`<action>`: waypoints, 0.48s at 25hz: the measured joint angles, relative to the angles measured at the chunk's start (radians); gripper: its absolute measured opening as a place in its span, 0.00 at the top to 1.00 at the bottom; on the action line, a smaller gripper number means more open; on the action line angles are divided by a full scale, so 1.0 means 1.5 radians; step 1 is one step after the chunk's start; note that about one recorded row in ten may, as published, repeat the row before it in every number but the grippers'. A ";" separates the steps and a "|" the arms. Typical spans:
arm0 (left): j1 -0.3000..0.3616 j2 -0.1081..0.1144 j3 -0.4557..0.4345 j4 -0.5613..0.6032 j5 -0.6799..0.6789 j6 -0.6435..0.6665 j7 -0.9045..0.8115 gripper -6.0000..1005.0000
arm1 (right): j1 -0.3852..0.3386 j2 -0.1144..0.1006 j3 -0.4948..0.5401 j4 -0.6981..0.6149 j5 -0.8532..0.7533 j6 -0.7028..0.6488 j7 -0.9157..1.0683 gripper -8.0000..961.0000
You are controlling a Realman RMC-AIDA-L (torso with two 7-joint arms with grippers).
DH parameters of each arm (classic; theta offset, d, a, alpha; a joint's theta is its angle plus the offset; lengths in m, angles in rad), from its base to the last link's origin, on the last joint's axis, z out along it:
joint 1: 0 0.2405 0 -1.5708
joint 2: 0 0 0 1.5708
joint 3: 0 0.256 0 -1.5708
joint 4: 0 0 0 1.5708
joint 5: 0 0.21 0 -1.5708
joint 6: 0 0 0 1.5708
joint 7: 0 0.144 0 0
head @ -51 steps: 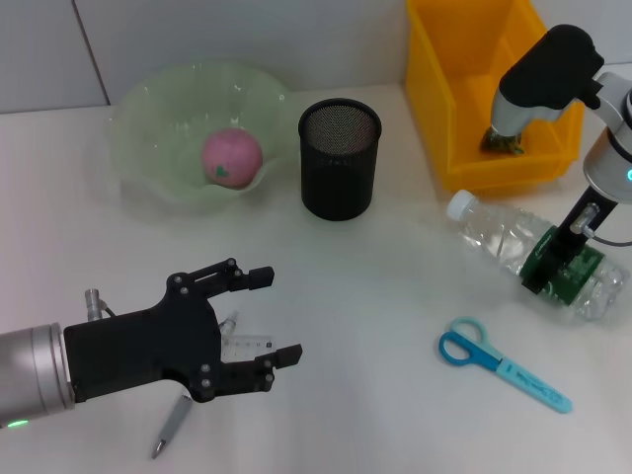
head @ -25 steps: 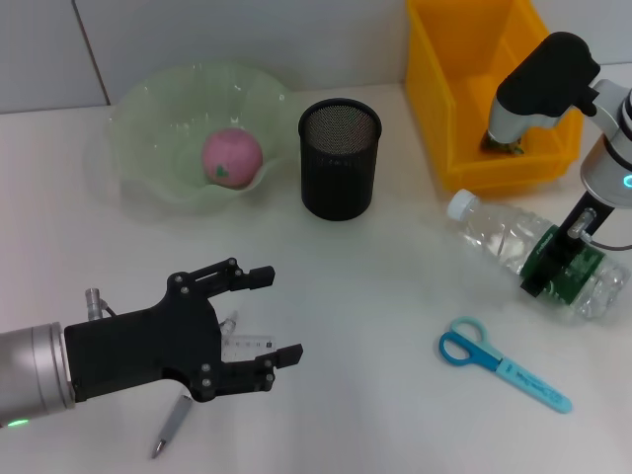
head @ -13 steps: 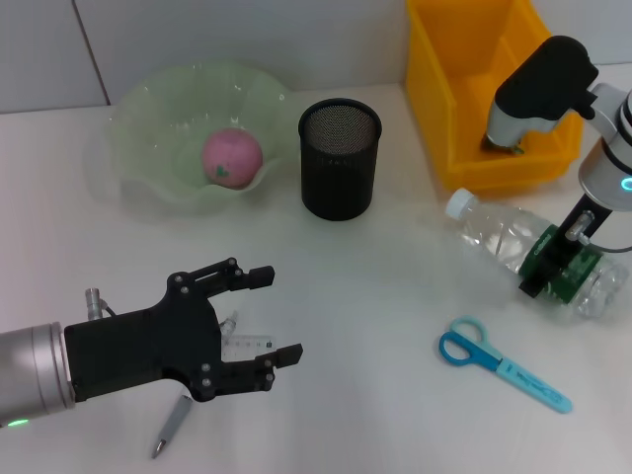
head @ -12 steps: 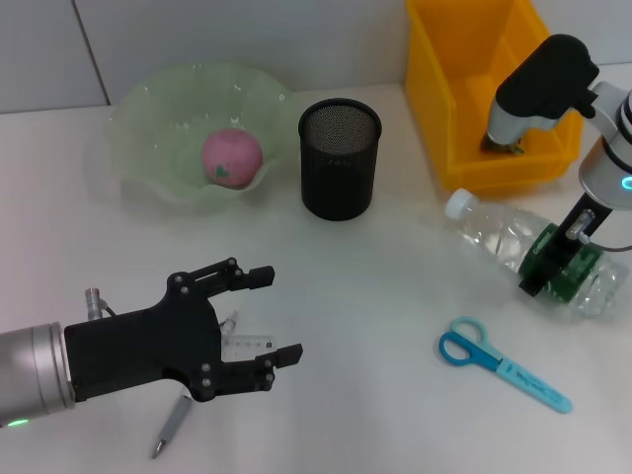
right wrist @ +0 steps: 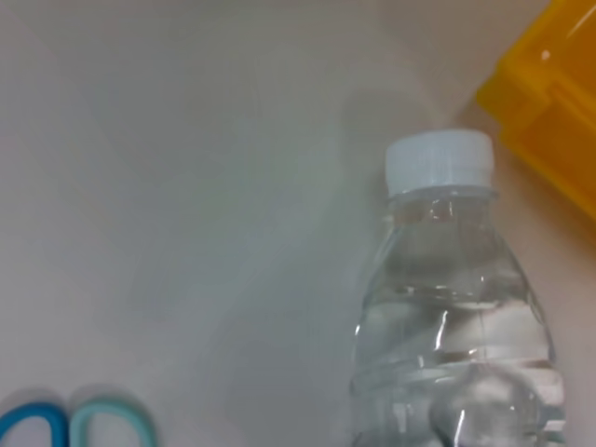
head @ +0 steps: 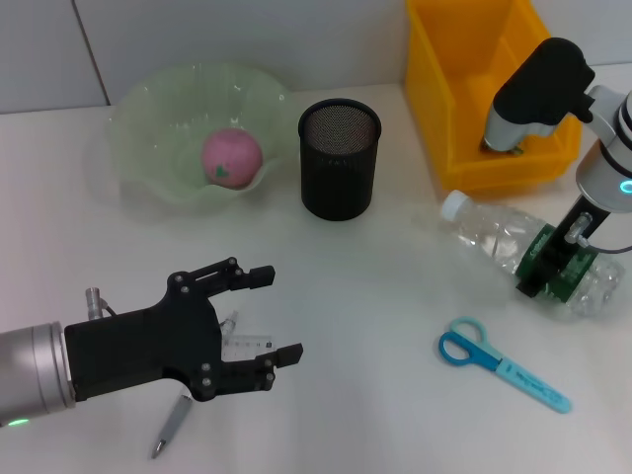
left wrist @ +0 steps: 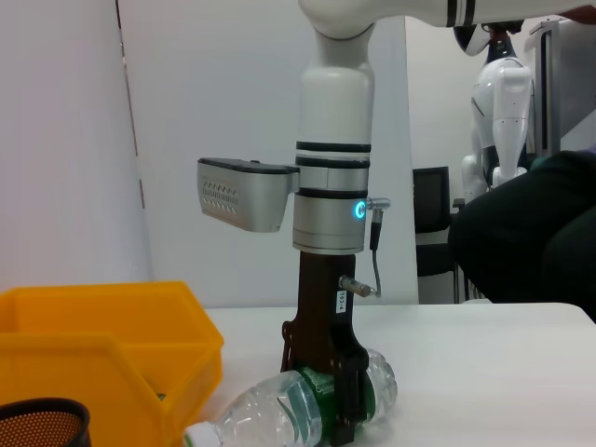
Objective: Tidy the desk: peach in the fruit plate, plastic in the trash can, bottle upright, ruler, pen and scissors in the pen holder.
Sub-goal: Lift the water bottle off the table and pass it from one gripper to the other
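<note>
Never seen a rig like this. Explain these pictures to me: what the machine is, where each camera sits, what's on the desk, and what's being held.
It is a two-armed robot tidying a desk. The head view looks down; each wrist carries a camera.

The right gripper is clamped on the lying bottle, beside the yellow bin. The left gripper hovers open over the ruler, with the pen nearby.

The peach is in the plate. The pen holder stands mid-desk; the scissors lie loose.
</note>
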 joint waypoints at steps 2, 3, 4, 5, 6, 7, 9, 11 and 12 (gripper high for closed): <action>0.000 0.000 0.000 0.000 0.000 0.000 0.000 0.18 | -0.008 0.005 0.003 -0.012 0.000 0.005 -0.014 0.20; -0.001 0.000 0.000 0.000 0.000 0.000 0.000 0.18 | -0.012 0.007 0.004 -0.019 0.000 0.007 -0.018 0.20; -0.001 0.000 0.000 0.000 0.000 0.001 0.000 0.18 | -0.019 0.010 0.005 -0.030 0.000 0.009 -0.021 0.20; -0.002 0.000 0.000 0.000 0.000 0.002 0.000 0.18 | -0.023 0.011 0.005 -0.038 0.001 0.010 -0.022 0.20; -0.002 0.000 0.000 0.000 0.000 0.003 0.000 0.18 | -0.028 0.012 0.005 -0.045 0.002 0.010 -0.022 0.20; -0.002 0.000 0.000 0.000 0.000 0.003 0.000 0.18 | -0.032 0.012 0.005 -0.052 0.004 0.010 -0.023 0.20; -0.002 0.000 0.000 0.000 -0.001 0.003 -0.001 0.18 | -0.042 0.014 0.006 -0.065 0.013 0.011 -0.027 0.20; -0.002 0.000 0.000 0.000 -0.002 0.004 -0.001 0.18 | -0.051 0.014 0.006 -0.078 0.031 0.010 -0.034 0.20; -0.002 0.000 0.000 0.000 -0.002 0.004 -0.001 0.18 | -0.055 0.014 0.006 -0.083 0.040 0.009 -0.036 0.20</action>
